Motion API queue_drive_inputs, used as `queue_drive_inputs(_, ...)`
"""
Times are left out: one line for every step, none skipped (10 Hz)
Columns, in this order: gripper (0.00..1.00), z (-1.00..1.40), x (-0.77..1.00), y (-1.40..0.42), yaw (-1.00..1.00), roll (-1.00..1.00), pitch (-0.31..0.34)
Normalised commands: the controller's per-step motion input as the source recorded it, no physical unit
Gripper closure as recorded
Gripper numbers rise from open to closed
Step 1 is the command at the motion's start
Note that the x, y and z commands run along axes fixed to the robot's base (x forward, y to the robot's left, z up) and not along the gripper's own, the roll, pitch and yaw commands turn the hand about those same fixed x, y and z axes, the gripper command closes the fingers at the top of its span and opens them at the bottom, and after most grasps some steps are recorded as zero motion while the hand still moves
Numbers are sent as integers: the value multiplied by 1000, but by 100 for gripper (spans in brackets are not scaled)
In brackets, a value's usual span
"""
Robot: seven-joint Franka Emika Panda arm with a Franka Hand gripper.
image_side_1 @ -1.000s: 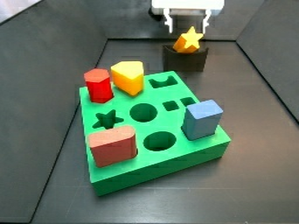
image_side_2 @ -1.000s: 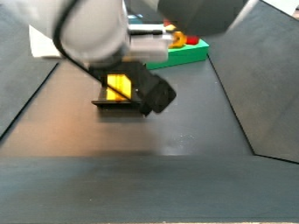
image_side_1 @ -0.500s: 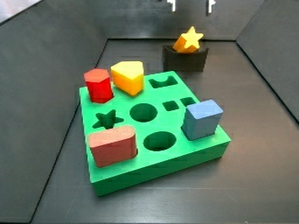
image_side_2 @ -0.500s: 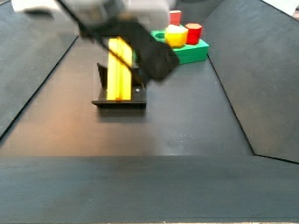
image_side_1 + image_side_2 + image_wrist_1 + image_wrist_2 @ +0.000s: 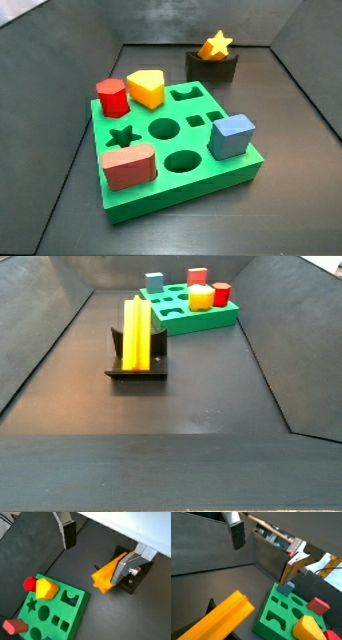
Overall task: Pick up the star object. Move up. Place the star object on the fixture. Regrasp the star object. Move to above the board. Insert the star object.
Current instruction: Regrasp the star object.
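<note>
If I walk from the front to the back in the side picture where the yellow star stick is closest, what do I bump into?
Near to far in a side view: the fixture holding the star object, then the board with its blocks. The gripper shows only in the wrist views, open and empty.

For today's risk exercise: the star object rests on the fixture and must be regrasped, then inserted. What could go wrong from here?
1. The star object stands upright in the fixture; a nudge could tip it.
2. The open tool, raised clear above the fixture, may close off-centre on the ridged sides.
3. The board's star hole sits beside a red block, so clearance may be tight.
</note>
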Motion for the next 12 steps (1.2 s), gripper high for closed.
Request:
queue_drive_inputs(0,217,-46,-751,11,1000,38)
queue_drive_inputs(0,90,-37,-483,11,1000,33)
queue_drive_inputs(0,59,-36,-345,11,1000,31)
queue_drive_inputs(0,43,-37,-78,12,1000,26)
queue_drive_inputs(0,24,-31,-29,12,1000,21)
queue_drive_inputs(0,9,-16,-45,13,1000,16)
queue_drive_inputs(0,11,-10,-35,14,1000,14)
queue_drive_inputs(0,14,-5,-22,15,1000,12)
queue_drive_inputs(0,13,0,-18,17,1000,13)
queue_drive_inputs(0,11,-1,-18,19,1000,18)
queue_drive_inputs(0,10,2,-19,20,1000,21)
queue_drive_inputs(0,0,18,-18,23,1000,33)
